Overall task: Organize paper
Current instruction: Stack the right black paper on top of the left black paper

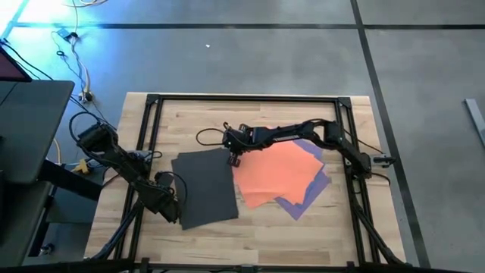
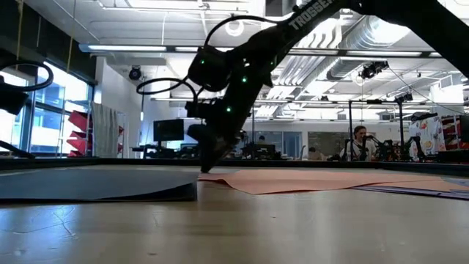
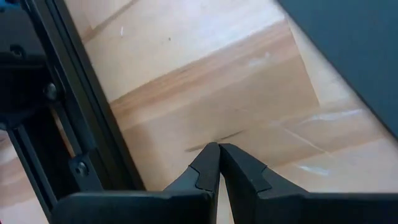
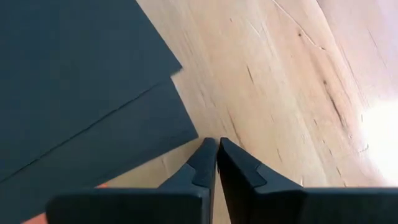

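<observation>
My right pincer [image 1: 234, 159], fingers pressed together, hovers beside the flat dark grey sheet [image 1: 204, 188]; the orange sheet [image 1: 276, 173] overlaps purple [image 1: 303, 202]. My left pincer [image 3: 217, 149] is closed too.

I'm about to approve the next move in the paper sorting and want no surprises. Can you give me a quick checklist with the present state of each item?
1. Right gripper is at the gap between the dark grey sheet and the orange sheet: ok.
2. Right gripper's fingers empty and shut: ok, tips together in the right wrist view.
3. Left gripper shut, waiting at the table's left side by the grey sheet's edge: ok.
4. Purple sheet is under the orange one, only its edges showing: ok.
5. All five sheets accounted for: cannot tell; pink is not seen.
</observation>
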You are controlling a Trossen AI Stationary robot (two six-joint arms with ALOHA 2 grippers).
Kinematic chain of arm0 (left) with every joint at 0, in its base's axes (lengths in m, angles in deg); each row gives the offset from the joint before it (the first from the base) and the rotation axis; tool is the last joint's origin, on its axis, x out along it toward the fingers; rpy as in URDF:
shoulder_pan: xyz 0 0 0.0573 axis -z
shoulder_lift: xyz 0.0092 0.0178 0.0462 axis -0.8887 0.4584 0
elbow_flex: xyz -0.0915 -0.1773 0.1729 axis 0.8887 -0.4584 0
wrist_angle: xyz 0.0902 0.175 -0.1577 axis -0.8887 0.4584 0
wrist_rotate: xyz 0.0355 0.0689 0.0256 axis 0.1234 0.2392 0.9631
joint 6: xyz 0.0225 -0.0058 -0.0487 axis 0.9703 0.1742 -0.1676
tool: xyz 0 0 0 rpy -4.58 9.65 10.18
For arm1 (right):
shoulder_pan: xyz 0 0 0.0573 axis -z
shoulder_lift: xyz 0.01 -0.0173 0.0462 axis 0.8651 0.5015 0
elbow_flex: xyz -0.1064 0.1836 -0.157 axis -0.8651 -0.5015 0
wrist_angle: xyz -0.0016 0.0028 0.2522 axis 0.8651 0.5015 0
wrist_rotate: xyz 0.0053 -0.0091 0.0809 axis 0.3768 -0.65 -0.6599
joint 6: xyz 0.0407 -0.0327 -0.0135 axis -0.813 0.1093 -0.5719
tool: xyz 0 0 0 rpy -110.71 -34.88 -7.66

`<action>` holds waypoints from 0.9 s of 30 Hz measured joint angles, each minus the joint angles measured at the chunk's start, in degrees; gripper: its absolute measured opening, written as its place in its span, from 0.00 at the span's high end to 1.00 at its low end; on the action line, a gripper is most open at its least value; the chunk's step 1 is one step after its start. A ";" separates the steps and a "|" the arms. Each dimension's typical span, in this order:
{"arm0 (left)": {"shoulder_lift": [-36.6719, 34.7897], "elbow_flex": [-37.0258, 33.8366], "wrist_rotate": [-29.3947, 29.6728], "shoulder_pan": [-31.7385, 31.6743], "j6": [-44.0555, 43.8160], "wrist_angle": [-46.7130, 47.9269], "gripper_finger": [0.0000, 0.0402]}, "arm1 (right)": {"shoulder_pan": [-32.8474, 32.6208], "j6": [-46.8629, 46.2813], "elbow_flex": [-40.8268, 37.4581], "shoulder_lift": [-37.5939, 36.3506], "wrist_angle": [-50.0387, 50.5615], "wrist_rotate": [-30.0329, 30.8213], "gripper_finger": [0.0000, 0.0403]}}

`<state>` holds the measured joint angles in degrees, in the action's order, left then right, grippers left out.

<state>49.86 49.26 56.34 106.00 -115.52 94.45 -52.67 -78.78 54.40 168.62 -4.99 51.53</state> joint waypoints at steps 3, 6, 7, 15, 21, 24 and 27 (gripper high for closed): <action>0.04 -0.02 0.98 0.00 -0.04 -0.32 1.00 | -0.53 0.94 0.00 0.06 -0.27 0.06 1.00; 0.07 -0.02 1.89 -0.01 -0.79 -0.55 1.00 | -0.95 1.83 0.07 0.11 0.07 -0.46 1.00; 0.10 0.09 2.25 -0.04 -0.88 -0.52 1.00 | -1.08 1.91 0.07 0.13 0.53 -0.76 1.00; 0.56 2.52 19.69 -1.17 3.67 -1.74 1.00 | -1.18 2.31 0.14 0.17 2.11 -2.27 1.00; 0.20 -3.47 19.24 -6.18 3.18 -2.51 1.00 | -1.58 2.50 0.85 0.22 2.78 -2.96 1.00; 0.07 -4.09 20.98 -7.23 4.02 -3.14 1.00 | -2.01 3.10 0.83 0.22 2.54 -3.13 1.00; 0.19 -3.95 24.13 -7.41 4.46 -3.53 1.00 | -2.36 3.37 0.81 0.22 2.07 -3.26 1.00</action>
<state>50.05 45.32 80.47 98.59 -111.06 90.92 -55.03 -75.42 55.21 168.84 -2.92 48.27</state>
